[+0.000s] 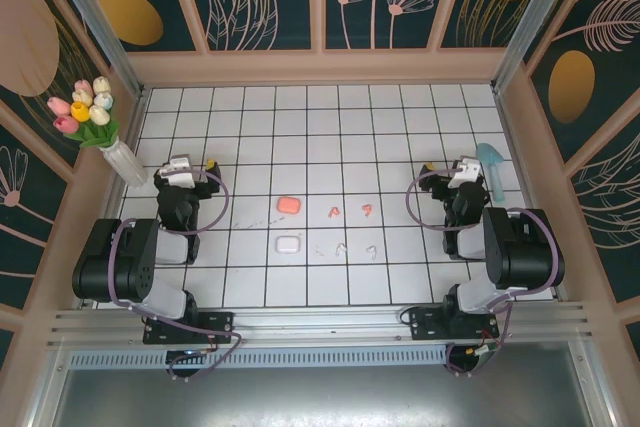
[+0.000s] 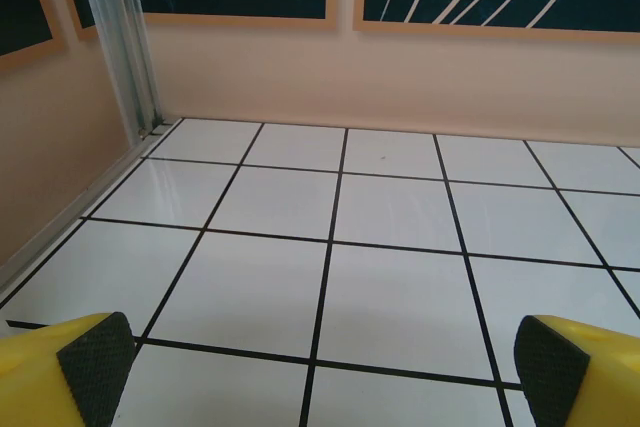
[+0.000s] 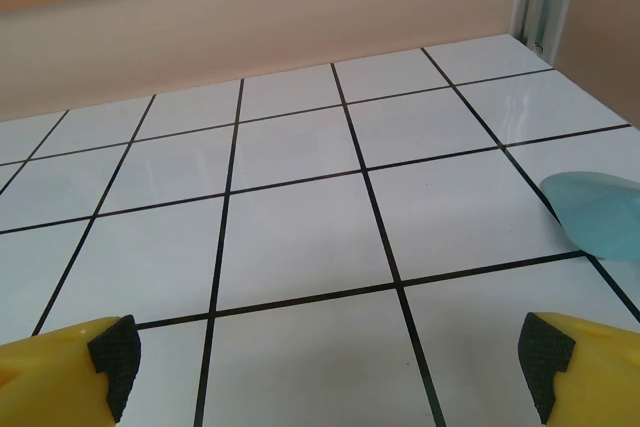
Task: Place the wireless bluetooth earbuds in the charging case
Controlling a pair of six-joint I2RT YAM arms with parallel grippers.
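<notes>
Your left gripper (image 2: 320,375) had its jaws spread wide, with the yellow fingers and their black pads (image 2: 95,357) sitting at either side of the wrist view. There was nothing between them but bare white tile. Same deal with your right gripper (image 3: 330,372): the jaws were wide apart, holding nothing and touching nothing.

I'll use the pink charging case (image 1: 288,205) as the reference, since it sat about mid-table (image 1: 400,117). The left gripper was parked well off to its left and the right gripper well off to its right, so neither was anywhere near it.

The white charging case (image 1: 289,244) lay just beside the pink one, on the side nearer the arm bases. I couldn't tell if either lid was up.

The two pink earbuds (image 1: 335,212) lay loose on the tile to the right of the pink case, roughly in line with it and a little apart from each other. The two white earbuds (image 1: 341,248) were right of it too, one row closer to the bases.

Far right of the case there was a pale blue object (image 1: 492,169) close by your right gripper. Far left, a vase (image 1: 127,162) of tulips (image 1: 85,107) stood by the wall.
</notes>
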